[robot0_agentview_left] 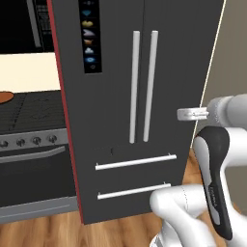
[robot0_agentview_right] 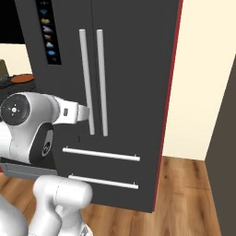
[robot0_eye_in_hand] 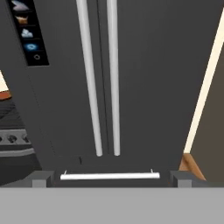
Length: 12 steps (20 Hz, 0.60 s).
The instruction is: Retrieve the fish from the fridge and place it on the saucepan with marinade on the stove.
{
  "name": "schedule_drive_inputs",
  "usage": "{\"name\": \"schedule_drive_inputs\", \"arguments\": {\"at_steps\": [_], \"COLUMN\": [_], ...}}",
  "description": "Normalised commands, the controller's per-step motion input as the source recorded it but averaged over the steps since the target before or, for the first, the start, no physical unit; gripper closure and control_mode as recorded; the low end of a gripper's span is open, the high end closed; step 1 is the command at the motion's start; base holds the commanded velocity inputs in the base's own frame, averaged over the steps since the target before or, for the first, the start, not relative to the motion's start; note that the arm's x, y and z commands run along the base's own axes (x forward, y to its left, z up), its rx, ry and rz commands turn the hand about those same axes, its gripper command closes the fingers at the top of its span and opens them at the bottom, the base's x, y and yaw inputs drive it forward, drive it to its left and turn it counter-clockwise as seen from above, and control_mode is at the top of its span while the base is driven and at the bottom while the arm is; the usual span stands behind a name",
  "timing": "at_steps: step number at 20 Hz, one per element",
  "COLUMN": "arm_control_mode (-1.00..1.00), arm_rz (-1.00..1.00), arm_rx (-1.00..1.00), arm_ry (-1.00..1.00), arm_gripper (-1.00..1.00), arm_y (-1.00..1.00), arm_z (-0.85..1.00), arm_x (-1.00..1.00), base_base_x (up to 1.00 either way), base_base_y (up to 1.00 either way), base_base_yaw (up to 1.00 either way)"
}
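The fridge [robot0_agentview_left: 140, 96] is shut, so the fish must be hidden inside. The end effector [robot0_agentview_right: 86, 113] is wide open, holding nothing, in front of the handles [robot0_eye_in_hand: 100, 78]. It might slip between the two bars and miss. The saucepan [robot0_agentview_left: 6, 97] waits on the stove [robot0_agentview_left: 34, 120].

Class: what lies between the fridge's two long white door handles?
Only the dark seam where the fridge's two shut doors meet; the hand view shows the handles flanking it.

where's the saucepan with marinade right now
The saucepan with marinade sits on the stove at the far left edge of the left base view, left of the closed fridge.
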Motion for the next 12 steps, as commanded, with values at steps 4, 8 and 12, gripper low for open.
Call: {"name": "schedule_drive_inputs", "arguments": {"at_steps": [4,8,12], "arm_control_mode": [-1.00,-1.00,-1.00], "arm_rz": [0.00,0.00,0.00], "arm_rx": [0.01,0.00,0.00], "arm_ry": [0.00,0.00,0.00], "arm_gripper": [-1.00,-1.00,-1.00], "arm_y": [0.00,0.00,0.00], "arm_z": [0.00,0.00,0.00], "arm_x": [0.36,0.39,0.43], "base_base_x": [0.00,0.00,0.00], "base_base_y": [0.00,0.00,0.00], "base_base_yaw": [0.00,0.00,0.00]}}
